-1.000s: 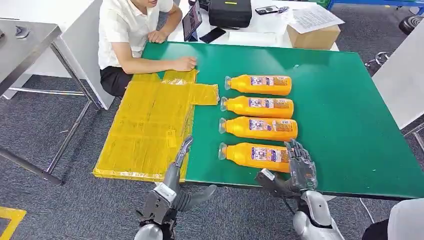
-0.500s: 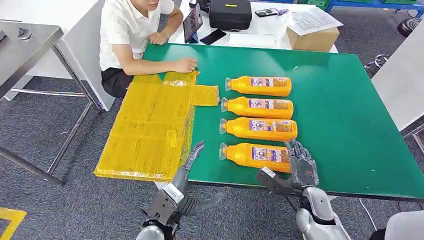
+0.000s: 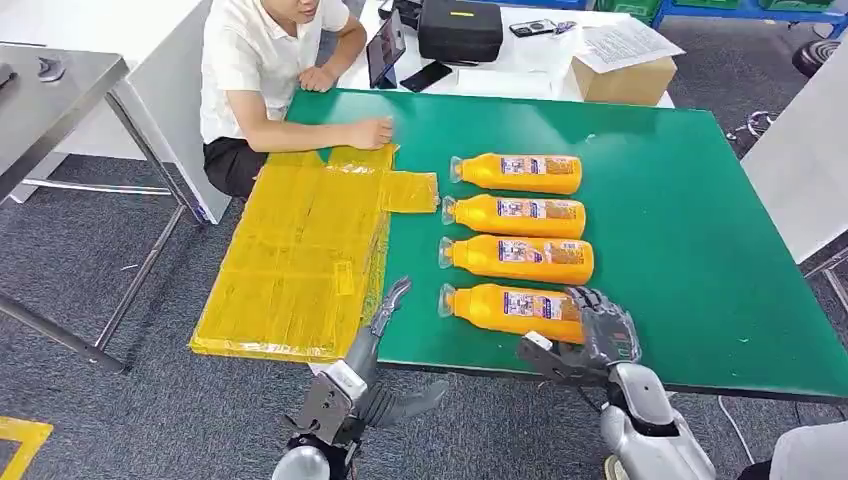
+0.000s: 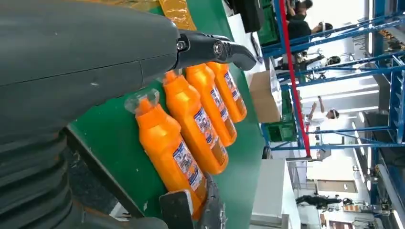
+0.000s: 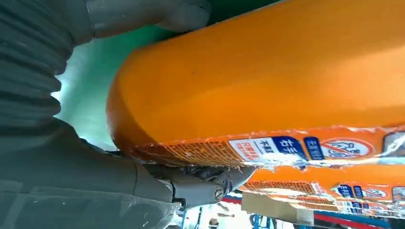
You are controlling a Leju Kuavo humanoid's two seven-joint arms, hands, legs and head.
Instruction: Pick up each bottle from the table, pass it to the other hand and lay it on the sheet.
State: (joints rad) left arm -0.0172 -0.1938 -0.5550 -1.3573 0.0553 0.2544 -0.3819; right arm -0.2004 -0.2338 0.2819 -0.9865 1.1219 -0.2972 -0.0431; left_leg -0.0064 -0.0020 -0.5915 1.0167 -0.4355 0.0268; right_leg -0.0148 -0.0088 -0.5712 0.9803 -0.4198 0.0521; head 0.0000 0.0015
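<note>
Several orange bottles lie in a row on the green table (image 3: 700, 230), caps toward the yellow sheet (image 3: 300, 250). My right hand (image 3: 602, 333) wraps the base of the nearest bottle (image 3: 505, 309), which lies flat on the table. In the right wrist view the bottle (image 5: 267, 81) sits between the thumb (image 5: 157, 14) and the fingers (image 5: 205, 181). My left hand (image 3: 375, 325) hovers at the table's front edge beside the sheet, fingers straight and apart, holding nothing. The left wrist view looks past its fingers (image 4: 210, 47) at the nearest bottle (image 4: 174, 152).
A person sits at the far left corner with a hand (image 3: 370, 130) resting on the sheet's far end. A cardboard box (image 3: 625, 75), a black bag (image 3: 460, 28) and papers lie beyond the table. A grey metal table (image 3: 50, 100) stands to the left.
My right hand's fingers have curled down over the nearest bottle's base. My left hand has shifted right toward the table's front edge.
</note>
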